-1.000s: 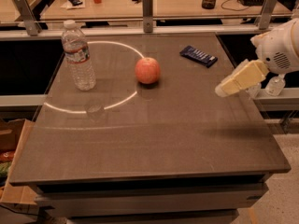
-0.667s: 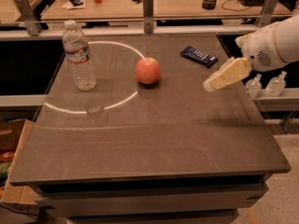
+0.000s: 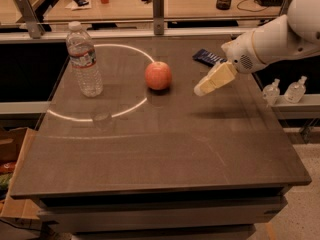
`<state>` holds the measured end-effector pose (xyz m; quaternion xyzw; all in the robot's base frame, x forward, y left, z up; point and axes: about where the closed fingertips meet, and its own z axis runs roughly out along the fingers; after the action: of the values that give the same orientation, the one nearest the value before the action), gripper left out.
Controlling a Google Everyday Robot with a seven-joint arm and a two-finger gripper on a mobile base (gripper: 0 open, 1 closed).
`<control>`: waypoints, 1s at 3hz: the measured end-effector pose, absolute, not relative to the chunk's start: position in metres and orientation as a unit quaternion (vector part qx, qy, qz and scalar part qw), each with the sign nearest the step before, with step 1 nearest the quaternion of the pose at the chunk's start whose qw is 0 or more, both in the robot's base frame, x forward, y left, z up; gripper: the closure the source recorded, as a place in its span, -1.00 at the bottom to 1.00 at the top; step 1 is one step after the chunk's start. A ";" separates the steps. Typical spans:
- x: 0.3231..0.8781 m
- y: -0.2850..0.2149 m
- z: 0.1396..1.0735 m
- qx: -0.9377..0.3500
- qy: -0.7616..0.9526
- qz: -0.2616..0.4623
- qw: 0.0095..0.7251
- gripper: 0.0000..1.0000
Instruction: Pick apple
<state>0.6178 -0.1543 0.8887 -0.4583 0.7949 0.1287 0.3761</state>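
Note:
The apple (image 3: 158, 75), round and red-orange with a paler blush, sits on the dark table (image 3: 165, 149) on the right edge of a bright light ring, toward the back middle. My gripper (image 3: 201, 89) comes in from the right on a white arm, its cream fingers pointing down-left. It hangs above the table a short way right of the apple, apart from it and holding nothing.
A clear water bottle (image 3: 84, 60) stands left of the apple. A dark flat packet (image 3: 207, 58) lies at the back right, just behind the arm. Two small bottles (image 3: 285, 90) stand on a ledge right of the table. Metal posts line the back edge.
The gripper has moved left across the table, from near the right edge to just right of the apple. The apple and bottle have not moved.

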 end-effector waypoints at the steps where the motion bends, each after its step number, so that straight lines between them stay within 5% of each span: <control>1: 0.630 -0.133 0.888 -0.475 0.778 0.146 0.383 -1.00; 3: 0.627 -0.123 0.886 -0.469 0.782 0.149 0.382 -1.00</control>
<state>0.6268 -0.1232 0.8863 -0.4691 0.7822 0.1486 0.3822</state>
